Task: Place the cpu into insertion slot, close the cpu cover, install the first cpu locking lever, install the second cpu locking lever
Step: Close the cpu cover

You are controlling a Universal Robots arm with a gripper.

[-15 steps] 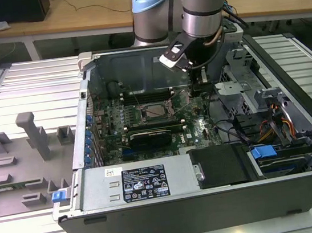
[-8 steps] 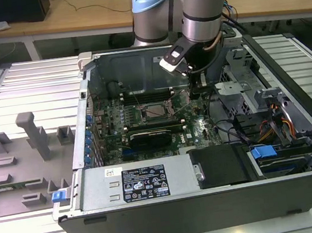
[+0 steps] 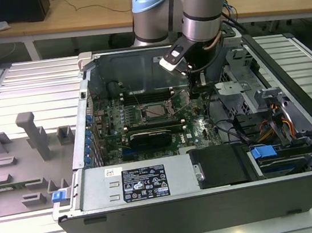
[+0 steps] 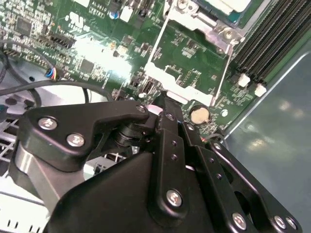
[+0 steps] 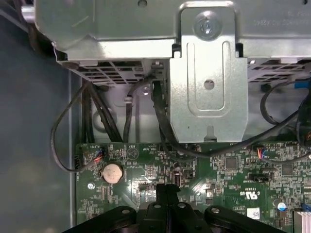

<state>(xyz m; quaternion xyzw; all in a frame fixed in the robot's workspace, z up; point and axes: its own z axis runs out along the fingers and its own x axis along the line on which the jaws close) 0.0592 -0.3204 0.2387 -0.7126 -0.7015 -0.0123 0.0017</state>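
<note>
The open computer case holds the green motherboard [image 3: 146, 132]. In its middle lies the insertion slot [image 3: 154, 111], with the pale cpu [image 3: 155, 111] in its centre. The second wrist view shows the dull-silver cpu cover [image 4: 201, 20] standing open beside the cpu [image 4: 232, 5], with thin wire locking levers [image 4: 156, 44] running along its sides. My gripper [image 3: 197, 90] hangs low over the board, to the exterior view's right of the slot and apart from it. Its black fingers [image 5: 167, 194] are pressed together with nothing between them, close to the coin battery [image 5: 112, 172].
A silver metal bracket [image 5: 209, 82] and black cables [image 5: 160, 121] stand just beyond the board's edge. Long black memory slots [image 4: 272, 43] run beside the socket. The drive cage [image 3: 273, 130] fills the case's right side. A grey fixture block [image 3: 20, 157] sits at the left.
</note>
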